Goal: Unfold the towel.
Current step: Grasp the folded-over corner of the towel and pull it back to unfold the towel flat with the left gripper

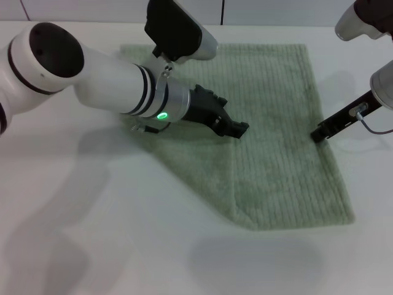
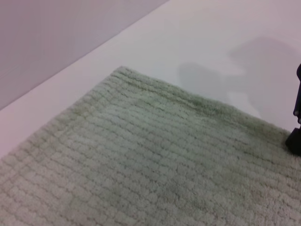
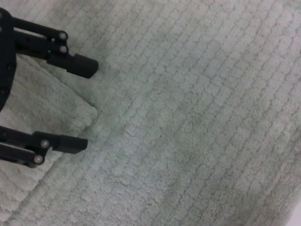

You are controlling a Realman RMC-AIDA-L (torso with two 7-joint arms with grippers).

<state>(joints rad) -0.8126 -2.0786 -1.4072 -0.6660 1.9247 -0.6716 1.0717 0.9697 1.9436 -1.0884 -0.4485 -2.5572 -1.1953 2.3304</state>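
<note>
Head view: left claw (image 1: pixel 236 129) open over towel (image 1: pixel 276 166) fold.

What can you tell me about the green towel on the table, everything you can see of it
The towel is a pale sage-green terry cloth with fine ribbed stripes, lying flat on the white table. Its near-left part is folded over diagonally, so a doubled triangular flap shows, with its corner near the middle. The left end effector, fingers open, sits over that corner, seemingly touching the cloth. The right end effector is at the towel's right edge. Far corners lie spread and smooth.
</note>
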